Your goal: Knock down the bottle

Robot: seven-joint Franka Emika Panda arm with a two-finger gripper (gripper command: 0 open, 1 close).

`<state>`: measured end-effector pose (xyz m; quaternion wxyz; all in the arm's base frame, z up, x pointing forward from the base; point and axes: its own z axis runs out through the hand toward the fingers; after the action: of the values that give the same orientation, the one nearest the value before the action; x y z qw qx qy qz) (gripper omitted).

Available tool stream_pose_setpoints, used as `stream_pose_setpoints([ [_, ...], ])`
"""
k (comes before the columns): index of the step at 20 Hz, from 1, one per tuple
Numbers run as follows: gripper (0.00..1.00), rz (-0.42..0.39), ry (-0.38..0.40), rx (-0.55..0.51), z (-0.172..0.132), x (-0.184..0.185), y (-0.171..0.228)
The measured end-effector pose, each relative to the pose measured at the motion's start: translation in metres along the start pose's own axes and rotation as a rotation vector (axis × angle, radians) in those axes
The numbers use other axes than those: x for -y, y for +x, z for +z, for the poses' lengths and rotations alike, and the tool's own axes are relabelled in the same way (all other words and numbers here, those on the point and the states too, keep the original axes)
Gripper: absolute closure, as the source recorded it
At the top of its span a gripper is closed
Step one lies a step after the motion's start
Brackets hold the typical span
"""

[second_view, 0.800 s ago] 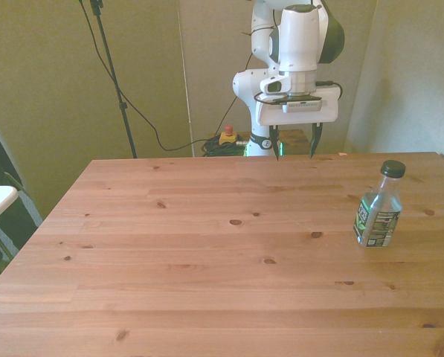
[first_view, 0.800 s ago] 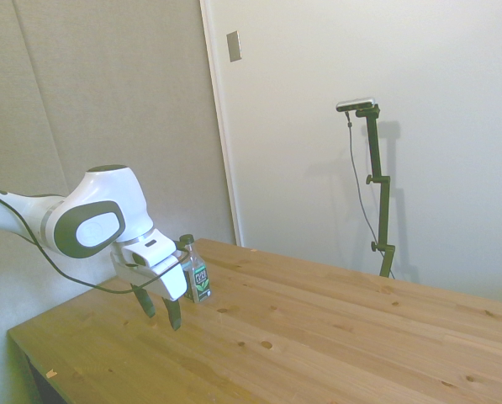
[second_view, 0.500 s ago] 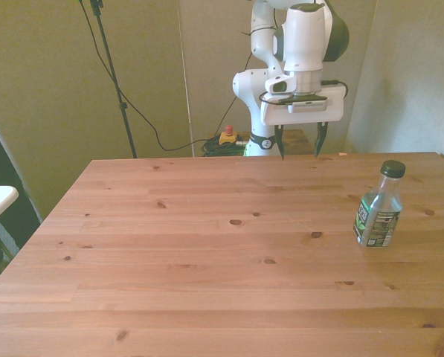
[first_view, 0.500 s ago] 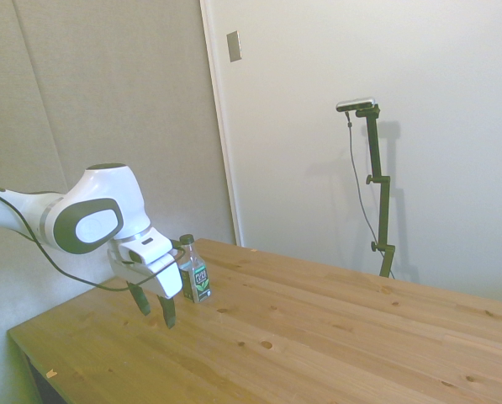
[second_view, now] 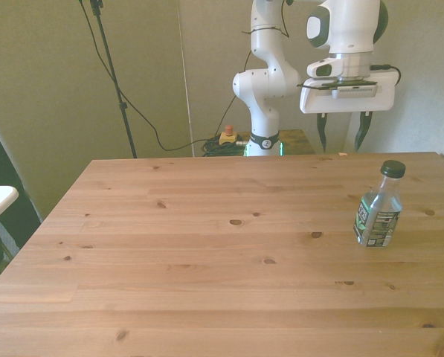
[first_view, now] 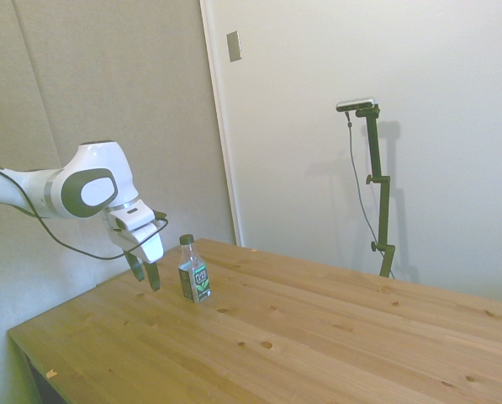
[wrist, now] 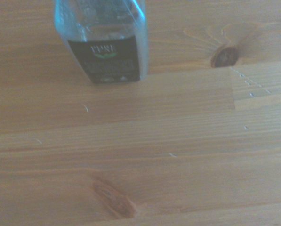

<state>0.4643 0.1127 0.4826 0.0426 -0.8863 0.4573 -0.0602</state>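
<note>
Your gripper [second_view: 343, 138] hangs with fingers spread, gripping nothing; the bottle [second_view: 378, 205] stands upright on the table [second_view: 207, 253], below and clear of the fingertips.

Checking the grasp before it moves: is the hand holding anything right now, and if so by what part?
Nothing. The hand is open and empty, clear of the upright bottle.

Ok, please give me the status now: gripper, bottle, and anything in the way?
Gripper open, empty, in the air behind the bottle. Bottle upright on the table, not touched. Nothing between them.
</note>
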Motion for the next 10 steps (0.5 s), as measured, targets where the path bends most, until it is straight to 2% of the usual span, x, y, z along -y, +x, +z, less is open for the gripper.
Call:
stream_pose_setpoints([
  [10, 1.00, 0.037, -0.033, -0.016, 0.002, 0.068, 0.019],
])
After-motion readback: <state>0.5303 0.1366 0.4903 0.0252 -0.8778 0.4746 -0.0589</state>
